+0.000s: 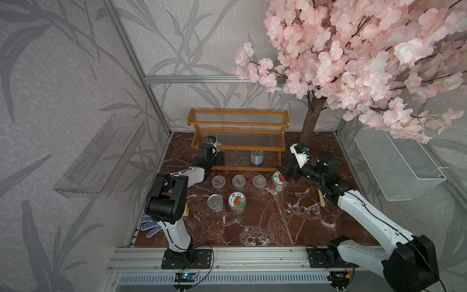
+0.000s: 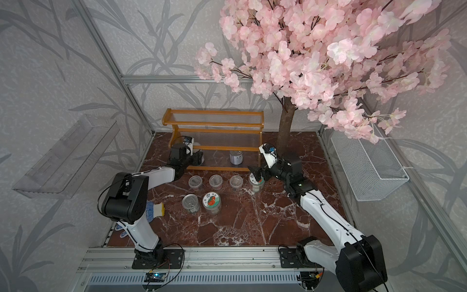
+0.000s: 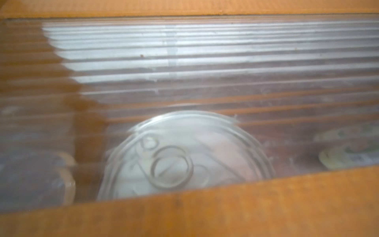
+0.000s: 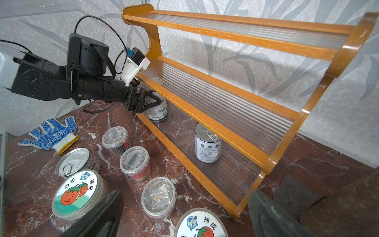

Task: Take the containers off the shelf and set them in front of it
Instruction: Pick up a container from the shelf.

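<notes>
Both arms pair white plastic link shells with black joint housings. The left arm (image 1: 177,199) has a bulky black elbow block dotted with small holes, and a thin black cable runs down its white lower link. Its black base plate (image 1: 199,260) shows screw heads. The right arm (image 1: 366,215) is built the same. A white camera bracket (image 4: 134,66) carries a blue plug. The left tool (image 4: 158,99) is black, its fingers (image 4: 143,101) triangular open frames, possibly ribbed inside.

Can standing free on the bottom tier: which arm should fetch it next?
Right. The right tool stands open and empty over a jar already set down, near the free can. The left tool is busy around the other can at the shelf's end.
</notes>
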Available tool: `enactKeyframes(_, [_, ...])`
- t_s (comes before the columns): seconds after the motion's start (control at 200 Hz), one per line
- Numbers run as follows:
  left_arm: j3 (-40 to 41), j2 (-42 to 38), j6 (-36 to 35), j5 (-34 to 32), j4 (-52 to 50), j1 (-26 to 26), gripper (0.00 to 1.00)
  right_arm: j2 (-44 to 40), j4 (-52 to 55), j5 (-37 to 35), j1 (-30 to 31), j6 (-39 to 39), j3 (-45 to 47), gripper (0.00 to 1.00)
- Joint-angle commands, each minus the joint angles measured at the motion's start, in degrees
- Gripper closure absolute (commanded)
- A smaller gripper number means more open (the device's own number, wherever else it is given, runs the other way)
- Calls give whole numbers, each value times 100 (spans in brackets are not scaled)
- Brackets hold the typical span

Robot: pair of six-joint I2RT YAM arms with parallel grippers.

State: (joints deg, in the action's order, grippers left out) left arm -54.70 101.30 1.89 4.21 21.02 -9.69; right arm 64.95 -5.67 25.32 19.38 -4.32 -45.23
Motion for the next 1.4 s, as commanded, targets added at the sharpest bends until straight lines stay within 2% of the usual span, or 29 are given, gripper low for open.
enactKeyframes(0.0, [204, -473, -91, 90, 157, -39, 30, -96, -5, 32, -24, 23, -18, 1])
enactKeyframes(0.21, [355, -883, -66, 32, 134, -87, 30, -71, -48, 62, -22, 61, -12, 1])
enactKeyframes(0.785, [547, -1664, -44, 19, -715, -146, 30, -88, -189, 173, -27, 212, 71, 1])
enactKeyframes(1.155, [783, -2019, -123, -69, -800, -192, 30, -184, -241, 245, -22, 317, 164, 1])
enactKeyframes(1.395, [686, -2401, -71, -145, -1153, -257, 30, -219, -257, 229, -22, 344, 163, 1])
